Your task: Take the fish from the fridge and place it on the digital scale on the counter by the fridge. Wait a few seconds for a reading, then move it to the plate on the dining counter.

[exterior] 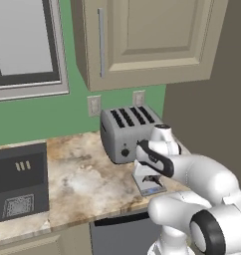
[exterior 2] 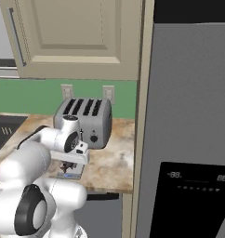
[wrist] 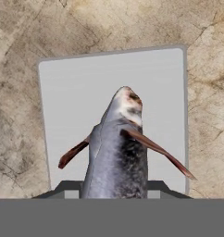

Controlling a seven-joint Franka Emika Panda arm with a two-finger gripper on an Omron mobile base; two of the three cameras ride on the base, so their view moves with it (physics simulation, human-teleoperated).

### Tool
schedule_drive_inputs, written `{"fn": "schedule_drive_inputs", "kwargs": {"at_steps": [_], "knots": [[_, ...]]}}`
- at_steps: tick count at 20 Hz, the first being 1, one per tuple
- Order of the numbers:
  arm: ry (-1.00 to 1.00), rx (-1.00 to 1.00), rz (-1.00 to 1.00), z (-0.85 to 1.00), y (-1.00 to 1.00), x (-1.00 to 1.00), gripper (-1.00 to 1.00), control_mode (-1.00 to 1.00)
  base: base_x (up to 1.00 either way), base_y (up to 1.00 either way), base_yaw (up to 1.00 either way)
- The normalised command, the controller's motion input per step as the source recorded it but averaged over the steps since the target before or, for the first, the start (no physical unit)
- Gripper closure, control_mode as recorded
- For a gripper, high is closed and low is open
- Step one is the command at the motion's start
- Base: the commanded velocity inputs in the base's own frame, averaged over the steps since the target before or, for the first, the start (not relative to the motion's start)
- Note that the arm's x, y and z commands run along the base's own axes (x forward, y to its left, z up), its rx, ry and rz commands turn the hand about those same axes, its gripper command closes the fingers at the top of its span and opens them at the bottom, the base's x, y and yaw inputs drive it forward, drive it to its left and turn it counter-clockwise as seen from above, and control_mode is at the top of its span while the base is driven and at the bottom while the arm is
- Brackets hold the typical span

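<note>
Now, gripper (wrist: 115, 192): clenching the fish (wrist: 117, 148), hanging over the scale (wrist: 77, 92).
Scale: lying on the counter (exterior: 82, 174) beside the toaster (exterior: 125, 129).

From my seat all three feeds are evenly and softly lit, rendered flat with no glare or lens blur. I see a faint shadow beneath the beige upper cabinet (exterior: 142, 42) on the green wall (exterior: 67, 112). The silver four-slot toaster (exterior: 126, 130) shows only mild shading. Textures go soft up close: the mottled beige-brown stone counter (wrist: 21, 55) looks slightly smeared, and edges are jagged.
</note>
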Motion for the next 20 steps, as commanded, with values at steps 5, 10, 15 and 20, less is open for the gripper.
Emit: {"fn": "schedule_drive_inputs", "kwargs": {"at_steps": [5, 10, 15, 20], "knots": [[0.00, 0.00, 0.00, -0.01, 0.00, 0.01, 1.00, -1.00, 0.00, 0.00, 0.00], [-0.01, 0.00, 0.00, -0.01, 0.00, 0.14, 1.00, -1.00, 0.00, 0.00, 0.00], [0.00, 0.00, 0.00, -0.01, 0.00, 0.01, 1.00, -1.00, 0.00, 0.00, 0.00], [0.00, 0.00, 0.00, 0.00, 0.00, 0.00, -1.00, -1.00, 0.00, 0.00, 0.00]]}}
